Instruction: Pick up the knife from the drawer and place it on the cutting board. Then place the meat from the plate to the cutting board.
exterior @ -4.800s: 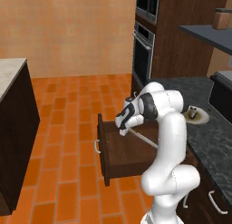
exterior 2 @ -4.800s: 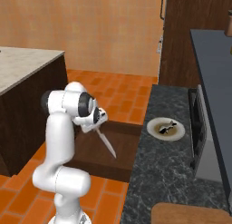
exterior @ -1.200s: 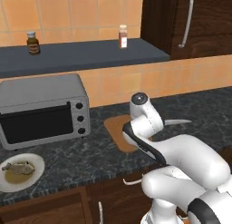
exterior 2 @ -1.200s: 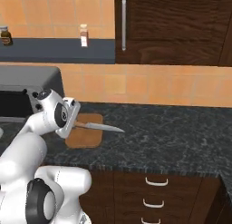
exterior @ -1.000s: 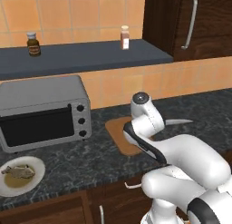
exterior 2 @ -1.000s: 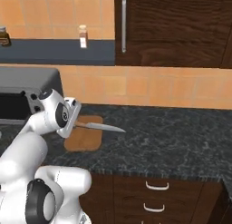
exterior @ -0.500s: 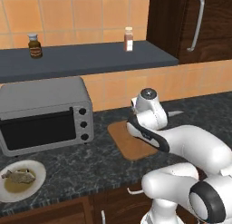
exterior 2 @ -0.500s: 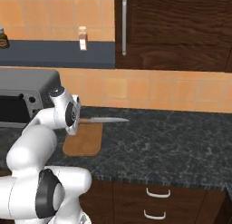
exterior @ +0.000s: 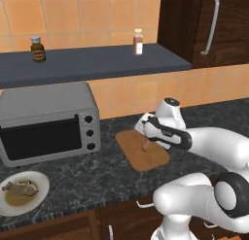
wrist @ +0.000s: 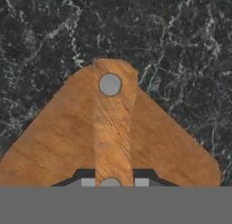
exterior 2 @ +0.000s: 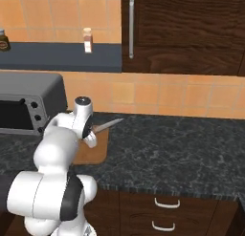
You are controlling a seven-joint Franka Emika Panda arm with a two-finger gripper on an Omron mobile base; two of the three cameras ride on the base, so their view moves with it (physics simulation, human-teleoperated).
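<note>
1. in our gripper we hold the knife clenched by its tan wooden handle, which runs straight out from between the fingertips in the hand view, a silver rivet near its far end.
2. in the right base view the knife's silvery blade juts out beyond the gripper to the right, roughly level and clear of the counter.
3. directly under the gripper lies the cutting board, flat on the dark speckled counter; in the hand view the handle crosses over one of its rounded corners, and we cannot tell whether knife and board touch.
4. in the left base view the gripper hangs over the far part of the cutting board.
5. well off to the gripper's left, near the counter's front edge, sits the plate with the meat on it.
6. behind that, left of the gripper, stands a grey toaster oven.
7. farther back, a shelf carries two small bottles.
</note>
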